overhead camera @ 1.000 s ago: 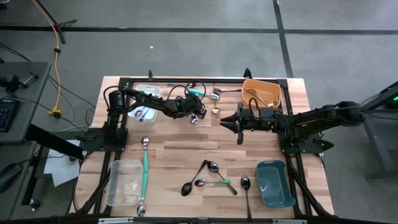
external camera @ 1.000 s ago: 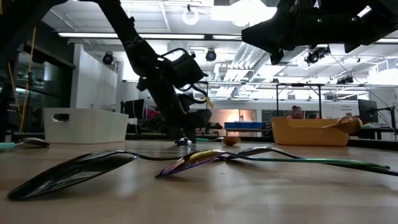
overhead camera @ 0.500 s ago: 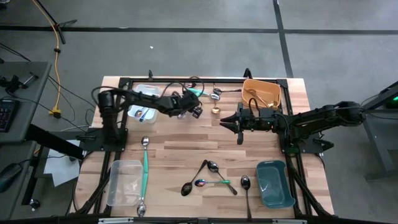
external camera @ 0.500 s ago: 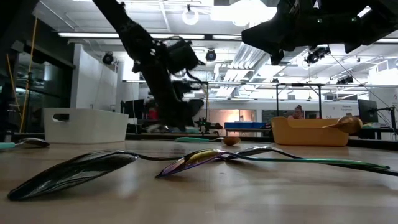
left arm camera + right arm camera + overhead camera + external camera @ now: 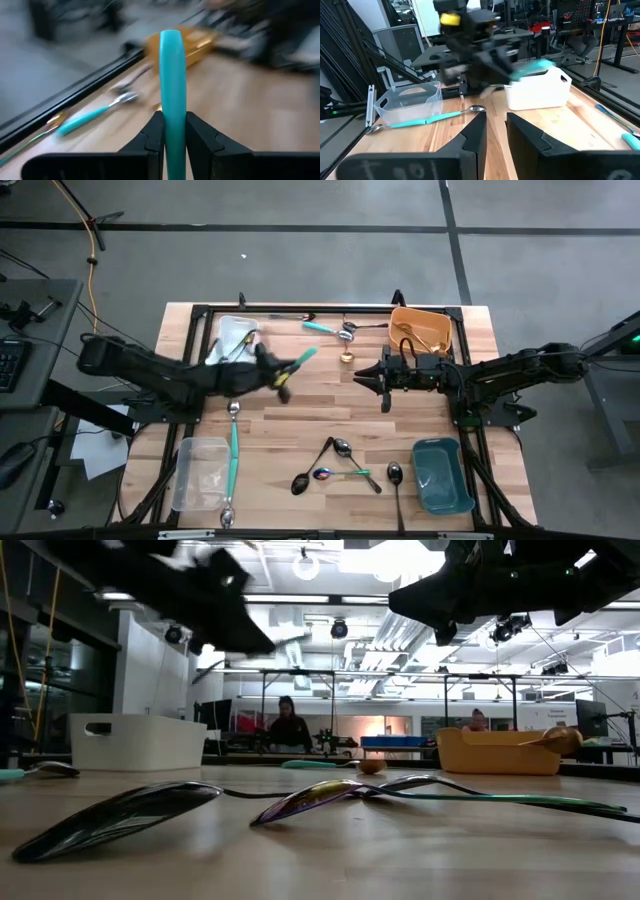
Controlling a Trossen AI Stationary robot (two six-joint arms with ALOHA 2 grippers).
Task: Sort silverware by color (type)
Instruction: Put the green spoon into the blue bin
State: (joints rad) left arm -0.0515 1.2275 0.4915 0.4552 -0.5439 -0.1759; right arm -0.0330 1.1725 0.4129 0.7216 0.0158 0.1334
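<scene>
The left gripper (image 5: 281, 376) is smeared by motion in the high view, so its shape there is hard to read; it sits above the table's left-centre, just right of the white bin (image 5: 231, 337) at the far-left corner. The left wrist view settles it: both fingers (image 5: 152, 137) are pressed against a teal-handled utensil (image 5: 172, 85), whose handle stands up between them while its working end is hidden below the jaws. In the low view this arm is only a dark blur near the top left.

Along the left edge two teal-handled spoons lie end to end beside the clear bin (image 5: 200, 472) at the near-left corner; what the clear bin holds cannot be made out.

Near the far edge another teal-handled piece (image 5: 322, 328) lies beside a small cluster of utensils (image 5: 346, 334) too small to sort by colour, with a gold spoon (image 5: 347, 357) just nearer.

The middle of the table is bare wood between the two grippers.

Toward the near edge, black spoons (image 5: 304, 477) and an iridescent spoon (image 5: 325, 474) overlap in a heap, their handles crossing; a further black spoon (image 5: 394, 474) lies beside the dark teal bin (image 5: 441, 476).

The right gripper (image 5: 383, 375) hovers right of centre beside the orange bin (image 5: 420, 330), which holds gold pieces. Its fingers (image 5: 476, 135) stand slightly apart, holding nothing.
</scene>
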